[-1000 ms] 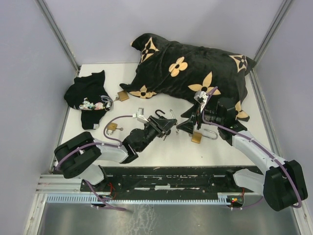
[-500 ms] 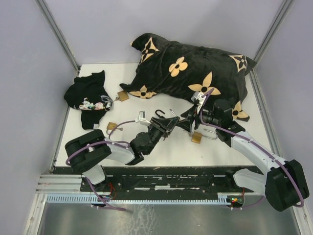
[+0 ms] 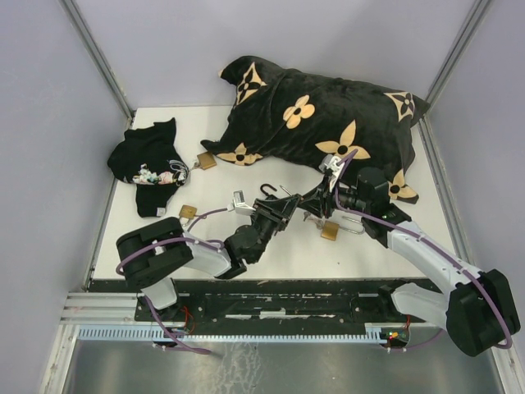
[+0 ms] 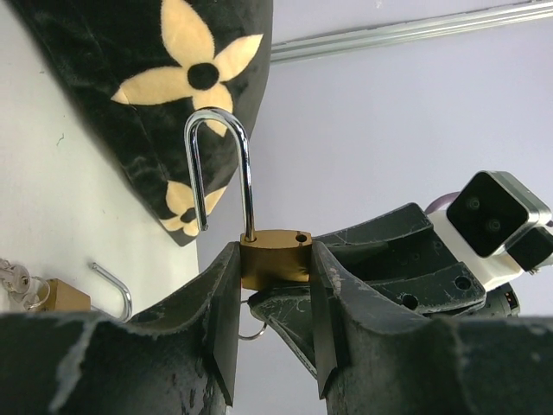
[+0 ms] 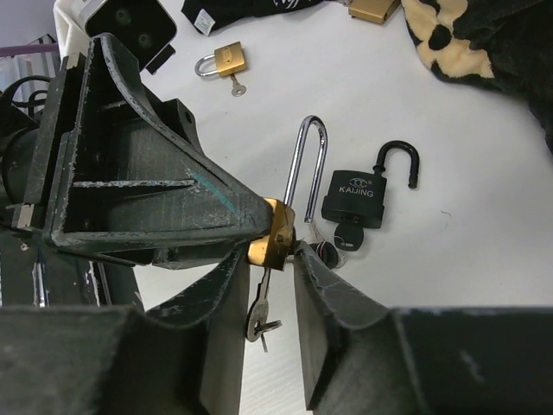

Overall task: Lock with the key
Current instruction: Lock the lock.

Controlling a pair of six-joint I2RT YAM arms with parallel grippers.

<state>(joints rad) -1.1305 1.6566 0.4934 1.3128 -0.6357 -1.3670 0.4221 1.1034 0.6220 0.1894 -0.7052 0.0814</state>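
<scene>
A small brass padlock (image 4: 276, 264) with its silver shackle (image 4: 220, 164) swung open is clamped by the body in my left gripper (image 4: 275, 251), held up off the table. A key (image 5: 259, 311) sticks out of the lock's underside (image 5: 275, 232) and hangs down with a ring on it. My right gripper (image 5: 272, 255) has come up against the lock from the other side. Its two fingers stand close on either side of the key, with a narrow gap still showing around the blade. From the top view both grippers (image 3: 299, 203) meet in the table's middle.
A black KAIJING padlock (image 5: 354, 199), shackle open and key in it, lies just beyond. More brass padlocks lie on the table (image 3: 330, 231) (image 3: 189, 212) (image 3: 206, 160). A black flowered pillow (image 3: 320, 123) fills the back, and a black cloth (image 3: 150, 164) sits at the left.
The left arm has moved the padlock slightly toward the right gripper. The right gripper's jaws have narrowed from wide open to close around the key.
</scene>
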